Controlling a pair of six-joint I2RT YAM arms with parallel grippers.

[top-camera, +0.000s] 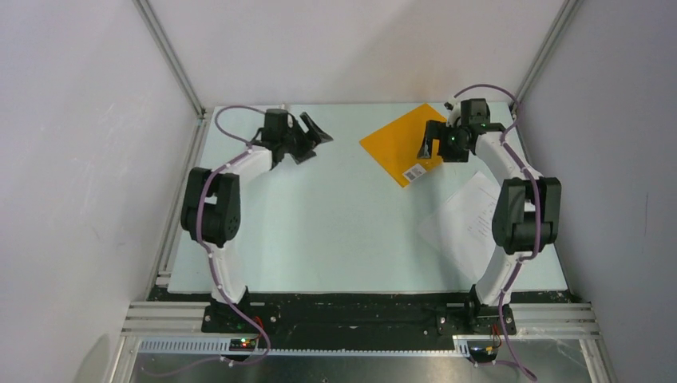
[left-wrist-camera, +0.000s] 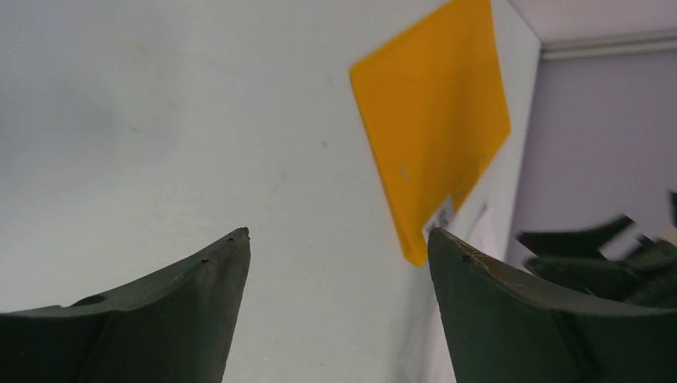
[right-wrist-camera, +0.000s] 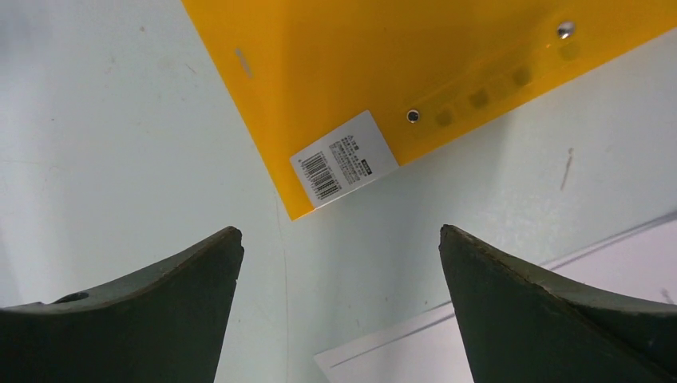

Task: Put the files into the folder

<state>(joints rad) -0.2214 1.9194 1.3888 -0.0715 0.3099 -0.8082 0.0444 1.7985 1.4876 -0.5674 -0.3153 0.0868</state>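
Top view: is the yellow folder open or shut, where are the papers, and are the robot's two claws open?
Flat orange-yellow card folder: shut, lying flat on the table.
Thin white printed paper sheets: outside the folder, flat on the table, apart from it.
Left gripper: open, empty.
Right gripper: open, empty, above the folder's corner with the white barcode sticker.

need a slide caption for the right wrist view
Right fingers spread open over the folder's barcode sticker corner, files lying apart on the table
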